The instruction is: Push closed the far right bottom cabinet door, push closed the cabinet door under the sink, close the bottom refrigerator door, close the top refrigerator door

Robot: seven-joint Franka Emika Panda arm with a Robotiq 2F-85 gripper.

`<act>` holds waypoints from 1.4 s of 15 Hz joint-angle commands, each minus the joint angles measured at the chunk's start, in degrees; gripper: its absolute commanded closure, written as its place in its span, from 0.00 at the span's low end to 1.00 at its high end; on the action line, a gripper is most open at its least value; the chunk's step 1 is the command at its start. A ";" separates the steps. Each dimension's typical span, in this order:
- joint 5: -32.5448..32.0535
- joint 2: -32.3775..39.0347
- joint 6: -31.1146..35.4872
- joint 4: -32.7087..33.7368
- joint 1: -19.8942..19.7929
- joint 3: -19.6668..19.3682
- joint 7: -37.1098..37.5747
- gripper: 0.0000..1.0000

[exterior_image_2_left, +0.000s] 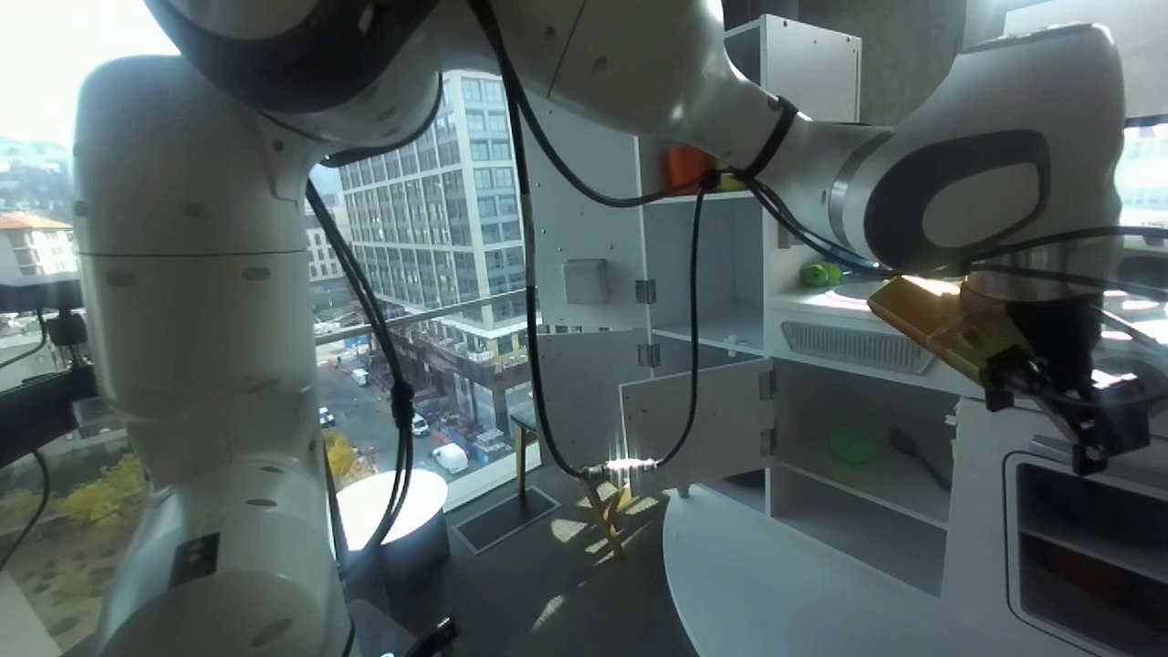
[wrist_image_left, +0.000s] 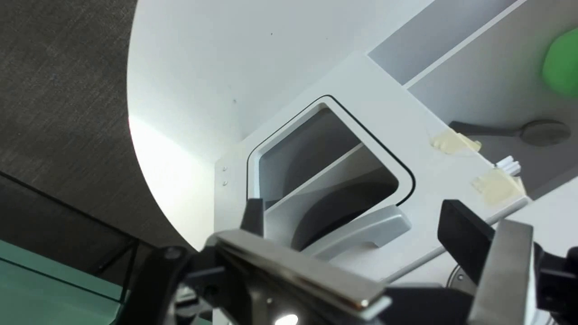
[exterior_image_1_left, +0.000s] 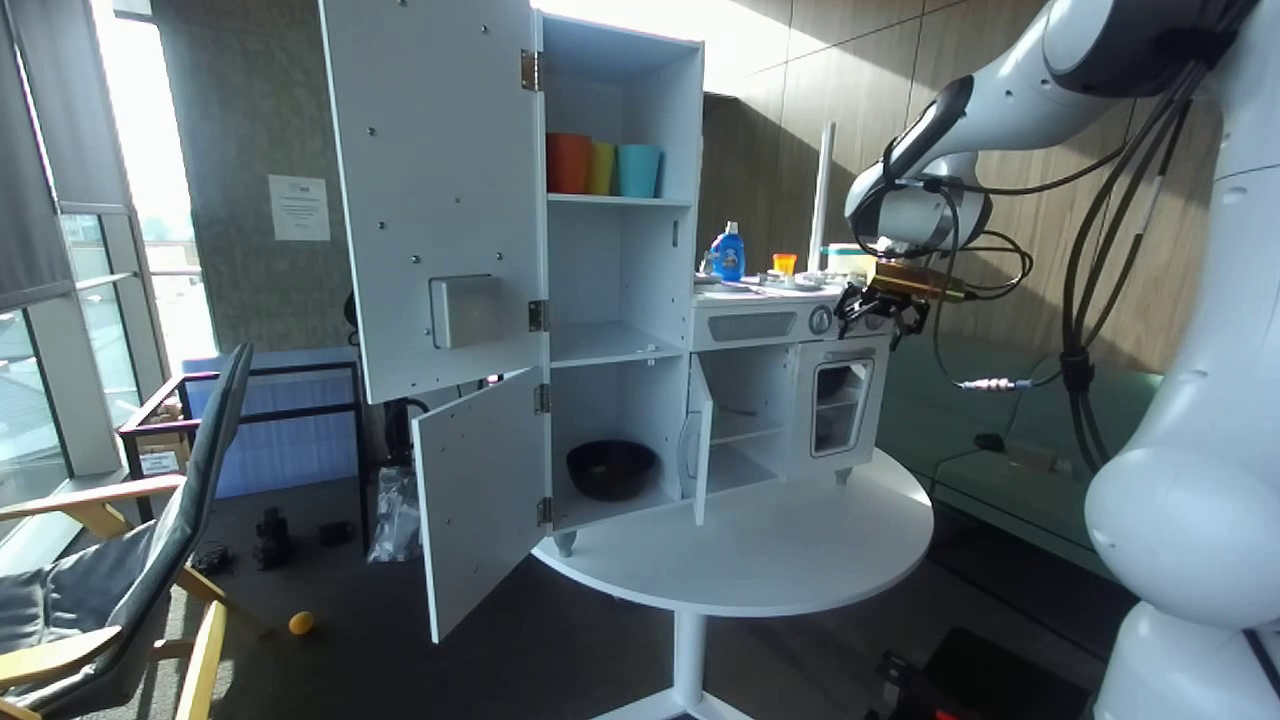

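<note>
Near the oven door (wrist_image_left: 368, 141), the gripper (wrist_image_left: 354, 216) hangs with its fingers spread wide. That door, white and windowed, looks shut. Past it, toward the fridge doors, the sink door (exterior_image_2_left: 727, 415), a plain pale panel, stands swung out. Farthest off, the bottom fridge door (exterior_image_1_left: 480, 510) and the taller top fridge door (exterior_image_1_left: 440, 180) gape open, both pale, the upper one studded.

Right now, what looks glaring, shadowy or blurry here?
Wrist view: sunlight bleaches part of the round white table; the black-and-silver gripper looks partly blurred. In an exterior view, a hard shadow edge crosses the brown wooden wall.
</note>
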 commanded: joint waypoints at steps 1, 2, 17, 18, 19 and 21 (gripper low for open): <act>-3.51 -11.20 -0.24 -9.55 2.22 1.73 -2.07 0.00; -5.40 -14.09 -1.02 -11.99 2.92 2.28 -2.27 0.00; -10.15 -41.71 -10.16 -33.26 22.47 22.19 -0.83 0.00; -9.47 -40.99 -8.54 -33.10 24.01 23.71 0.12 0.00; -8.94 -40.27 -7.69 -32.85 25.22 24.74 0.68 0.00; -8.19 -38.41 -5.91 -32.54 27.16 26.11 1.66 0.00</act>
